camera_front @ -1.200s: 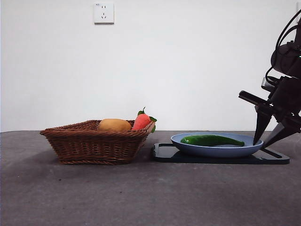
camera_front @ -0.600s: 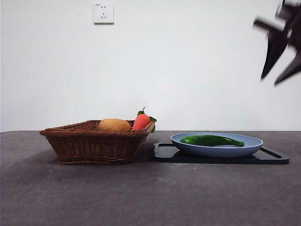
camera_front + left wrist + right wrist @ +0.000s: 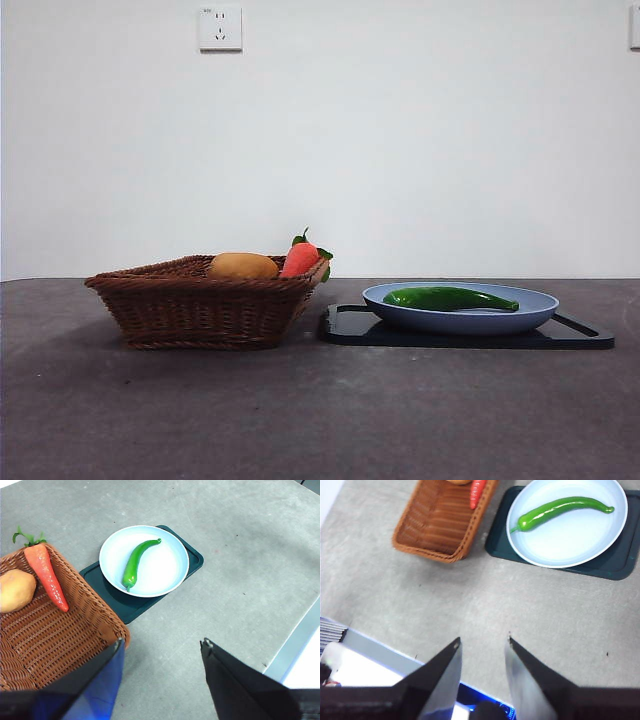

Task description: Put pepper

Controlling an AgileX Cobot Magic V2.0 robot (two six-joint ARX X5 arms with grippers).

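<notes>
I see both arms up high. My left gripper [image 3: 162, 652] is about half open, right gripper [image 3: 482, 642] open a bit.

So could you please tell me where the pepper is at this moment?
The pepper lies in the blue plate on the dark tray, right of the basket in the front view.

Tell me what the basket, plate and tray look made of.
Basket: brown woven wicker or rattan, going by the visible strands. Plate: smooth pale blue, slightly glossy, perhaps plastic or glazed ceramic. Tray: dark, flat and smooth-edged, likely plastic. The pepper on the plate is glossy green.
</notes>
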